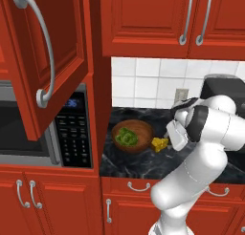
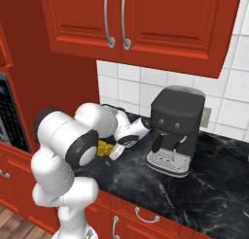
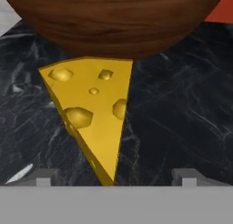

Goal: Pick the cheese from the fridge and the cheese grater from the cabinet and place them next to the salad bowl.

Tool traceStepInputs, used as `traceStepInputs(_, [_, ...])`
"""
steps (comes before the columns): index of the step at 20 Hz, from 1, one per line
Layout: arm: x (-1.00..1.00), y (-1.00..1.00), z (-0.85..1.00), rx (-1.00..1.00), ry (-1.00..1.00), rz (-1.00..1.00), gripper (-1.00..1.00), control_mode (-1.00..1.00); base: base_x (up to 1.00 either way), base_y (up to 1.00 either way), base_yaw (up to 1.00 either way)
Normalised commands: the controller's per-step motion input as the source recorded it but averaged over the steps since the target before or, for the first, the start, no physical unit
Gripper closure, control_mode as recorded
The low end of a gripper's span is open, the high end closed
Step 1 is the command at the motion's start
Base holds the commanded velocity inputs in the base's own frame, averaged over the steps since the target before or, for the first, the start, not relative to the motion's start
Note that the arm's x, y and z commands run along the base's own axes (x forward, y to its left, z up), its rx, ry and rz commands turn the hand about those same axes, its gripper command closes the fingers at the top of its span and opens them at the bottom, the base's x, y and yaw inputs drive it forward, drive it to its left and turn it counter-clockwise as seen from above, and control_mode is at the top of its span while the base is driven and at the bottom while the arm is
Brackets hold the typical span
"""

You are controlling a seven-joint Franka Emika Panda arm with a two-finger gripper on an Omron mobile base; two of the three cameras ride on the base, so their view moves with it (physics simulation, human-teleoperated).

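Note:
The cheese (image 1: 160,143), a yellow wedge with holes, lies on the black marble counter right beside the wooden salad bowl (image 1: 143,127) of greens. In the hand view the cheese (image 3: 93,109) rests just below the bowl's brown wall (image 3: 113,22). My gripper (image 3: 114,178) is open, with its fingertips (image 3: 43,177) standing wide apart on either side of the wedge's narrow end and clear of it. From the right base view the hand (image 2: 115,151) sits low over the cheese (image 2: 103,148). The fridge and the cheese grater are out of view.
A black coffee machine (image 2: 175,131) stands on the counter right of the hand. A microwave (image 1: 72,129) sits left of the bowl, and above it a red upper cabinet door (image 1: 52,48) hangs open. Closed red cabinets run overhead, with a tiled wall behind.

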Motion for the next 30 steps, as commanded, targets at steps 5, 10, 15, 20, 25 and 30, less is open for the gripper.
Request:
traceStepInputs(5, [0.00,0.00,0.33,-0.20,0.00,0.07,-1.00,-1.00,0.00,0.00,0.00])
traceStepInputs(10, [-0.01,0.00,0.72,-0.21,0.01,0.07,-1.00,-1.00,0.00,0.00,0.00])
traceStepInputs(15, [-0.22,0.00,0.64,-0.24,0.00,0.05,-1.00,-1.00,0.00,0.00,0.00])
traceStepInputs(20, [-0.48,0.00,0.65,-0.24,0.00,0.04,-1.00,-1.00,0.00,0.00,0.00])
traceStepInputs(25, [-0.55,0.07,0.65,-0.26,0.02,0.03,-1.00,-1.00,0.00,0.00,0.00])
traceStepInputs(30, [-0.65,0.01,0.72,-0.19,0.03,0.00,-1.00,-1.00,0.00,0.00,0.00])
